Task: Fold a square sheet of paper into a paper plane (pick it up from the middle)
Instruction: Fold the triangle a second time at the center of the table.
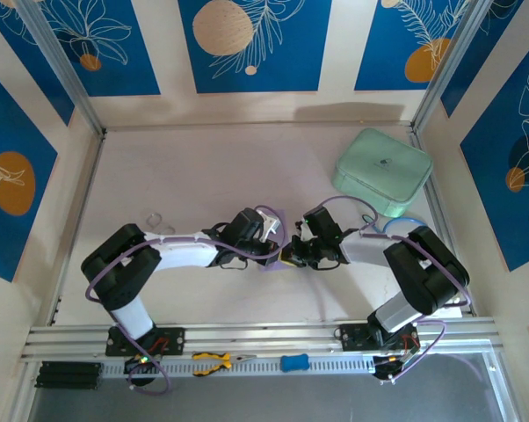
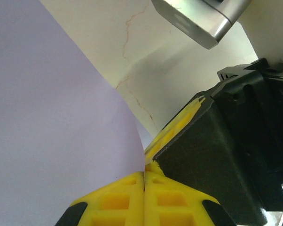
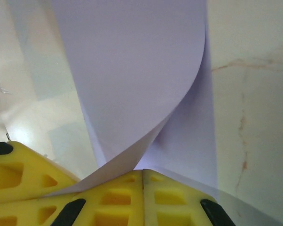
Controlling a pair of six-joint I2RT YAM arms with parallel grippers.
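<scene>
Lavender paper (image 2: 52,117); mint case (image 1: 370,180), logo (image 1: 384,162) illegible

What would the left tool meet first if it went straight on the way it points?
Probably the right tool, close ahead of the left tool; both pinch the paper. Depth is unclear.

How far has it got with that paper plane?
Done: both the left pincer and the right pincer are shut on the thin pale lavender square sheet of paper. In hand: the sheet curls over itself, seemingly a first fold beginning. Left: no pressed crease or pointed nose shows, so nearly all the folding remains.
</scene>
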